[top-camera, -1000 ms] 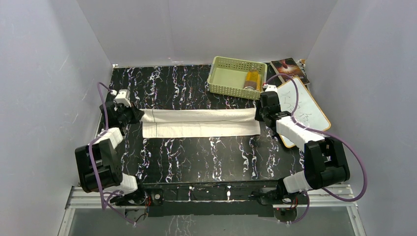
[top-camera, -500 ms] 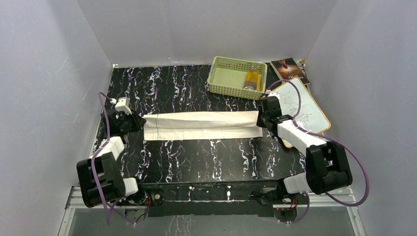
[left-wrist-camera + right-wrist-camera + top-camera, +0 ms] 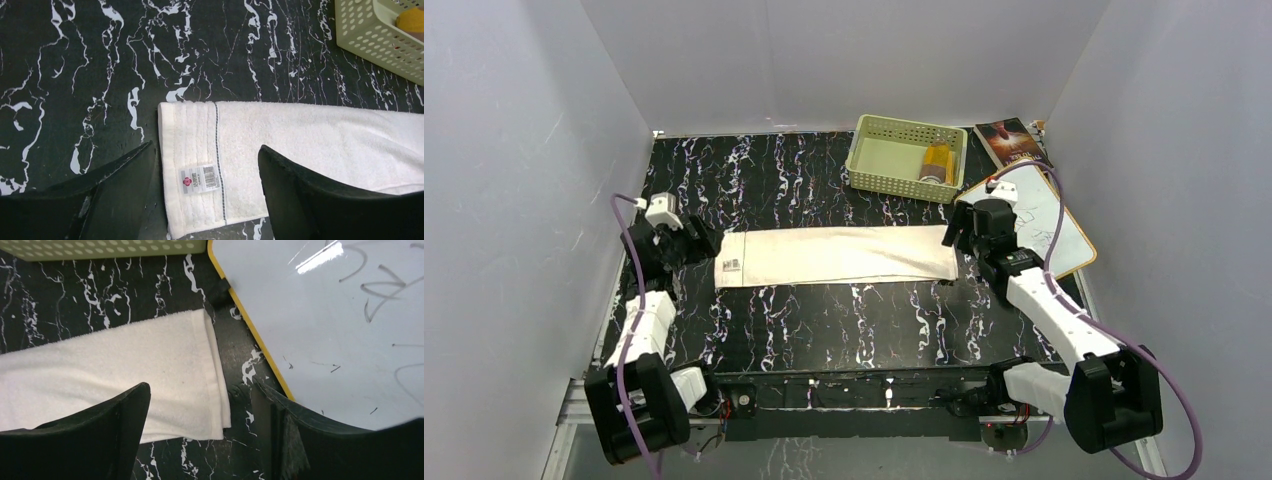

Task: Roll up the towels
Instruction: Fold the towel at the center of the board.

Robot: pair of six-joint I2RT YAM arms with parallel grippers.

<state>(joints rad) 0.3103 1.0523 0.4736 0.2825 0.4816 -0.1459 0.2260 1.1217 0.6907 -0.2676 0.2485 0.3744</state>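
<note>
where left wrist looks, towel (image 3: pixel 320 137) label (image 3: pixel 200 177) clear

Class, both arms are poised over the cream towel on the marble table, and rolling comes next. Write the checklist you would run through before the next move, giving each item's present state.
1. The cream towel lies flat as a long strip on the table: ok.
2. The left tool is open over the end with the label, gripping nothing: ok.
3. The right tool is open over the opposite end, gripping nothing: ok.
4. That end lies apart from the whiteboard, with dark table between them: ok.
5. The yellow towel in the basket is already rolled: cannot tell.
</note>
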